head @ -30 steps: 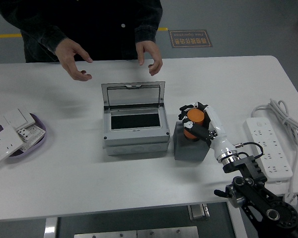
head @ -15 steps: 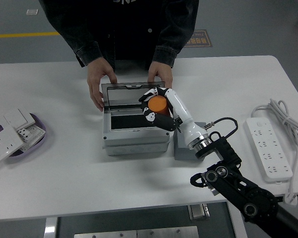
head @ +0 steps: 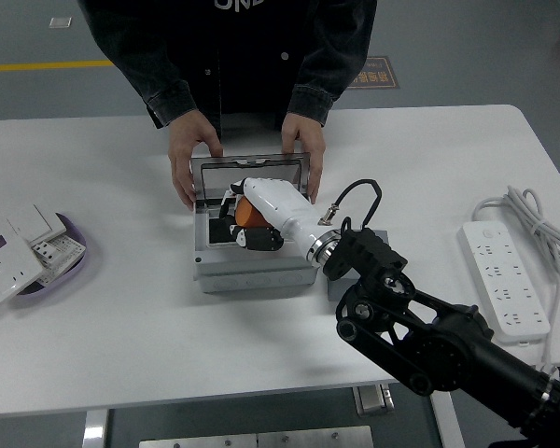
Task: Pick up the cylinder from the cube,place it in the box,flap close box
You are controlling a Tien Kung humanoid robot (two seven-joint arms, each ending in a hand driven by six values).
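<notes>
Since half a sec ago the right hand (head: 245, 222) has gone lower and further left, down into the open box (head: 254, 252); before that it held the cylinder above the box's right part. Black arm (head: 420, 331) now covers more of the lower right of the view and hides most of the cube (head: 381, 235), of which only a grey bit shows just right of the box.

Right hand is wrapped around the orange cylinder (head: 251, 214), fingers (head: 259, 237) curled on it, w/ the cylinder down at the dark opening of the box, left-centre part. Can't tell if it touches the bottom.

Box lid (head: 289, 166) stands up at the far side. A person across the table (head: 121, 308) holds it: one hand (head: 189, 166) at the lid's left edge, other hand (head: 301, 157) at its right top corner. Both were already there half a sec ago, barely shifted.

Left side of the table: purple dish (head: 75, 233) w/ white wall switches (head: 23, 250) piled on it, same spot. Right side: white power strip (head: 504, 280) w/ its cord (head: 532, 219), well apart from the box. Left arm not seen.
</notes>
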